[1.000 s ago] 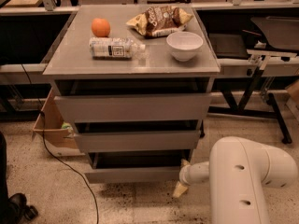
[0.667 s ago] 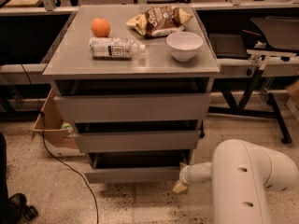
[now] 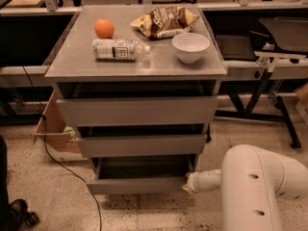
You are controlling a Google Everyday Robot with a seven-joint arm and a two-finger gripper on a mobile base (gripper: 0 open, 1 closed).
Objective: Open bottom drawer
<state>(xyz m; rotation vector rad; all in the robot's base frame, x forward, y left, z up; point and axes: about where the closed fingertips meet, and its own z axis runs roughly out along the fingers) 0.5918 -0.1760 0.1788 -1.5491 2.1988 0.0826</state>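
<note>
The grey cabinet [image 3: 137,71] has three handleless drawers. The bottom drawer [image 3: 137,185] has the slimmest front and stands pulled out a little, so its plain grey inside [image 3: 144,166] shows behind the front panel. My gripper [image 3: 188,183] is low at the right end of that front panel, touching or nearly touching its corner. The white arm [image 3: 255,191] fills the lower right behind it. The tall top drawer [image 3: 137,110] and the middle drawer [image 3: 139,145] sit slightly out too.
On the cabinet top lie an orange [image 3: 104,28], a water bottle [image 3: 118,49], a white bowl [image 3: 190,46] and a chip bag [image 3: 163,20]. A cardboard box [image 3: 50,129] and a black cable [image 3: 62,162] are on the floor at left. Table legs [image 3: 284,114] stand at right.
The bottom drawer's front has come slightly forward and more of its inside shows. The gripper stays at its right corner and the arm has shifted a little.
</note>
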